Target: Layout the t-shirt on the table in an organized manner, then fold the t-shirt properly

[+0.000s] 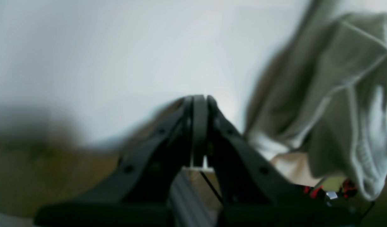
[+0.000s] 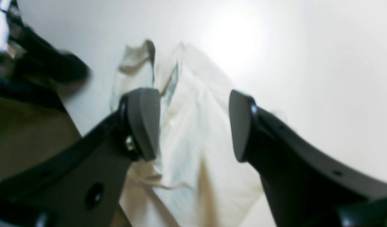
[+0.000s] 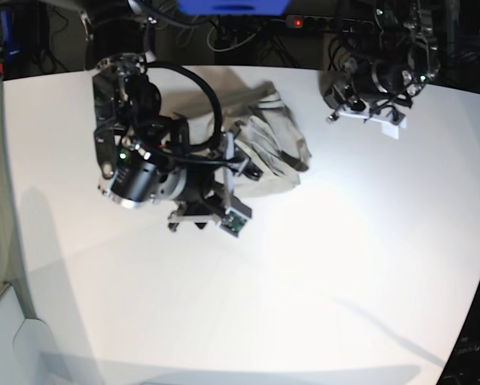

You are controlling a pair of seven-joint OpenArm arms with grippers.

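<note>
The light grey-beige t-shirt lies bunched and wrinkled at the back middle of the white table. In the right wrist view my right gripper is open, one finger on each side of a creased stretch of the t-shirt and nothing clamped between them. The right arm hangs over the shirt's left part and hides it. My left gripper is shut with nothing in it, and the t-shirt shows to its right, apart from the fingers. The left arm sits at the back right, off the shirt.
Cables and dark equipment line the table's far edge. A small white bracket sits under the left arm. The table edge and a brownish floor show at the left of the right wrist view.
</note>
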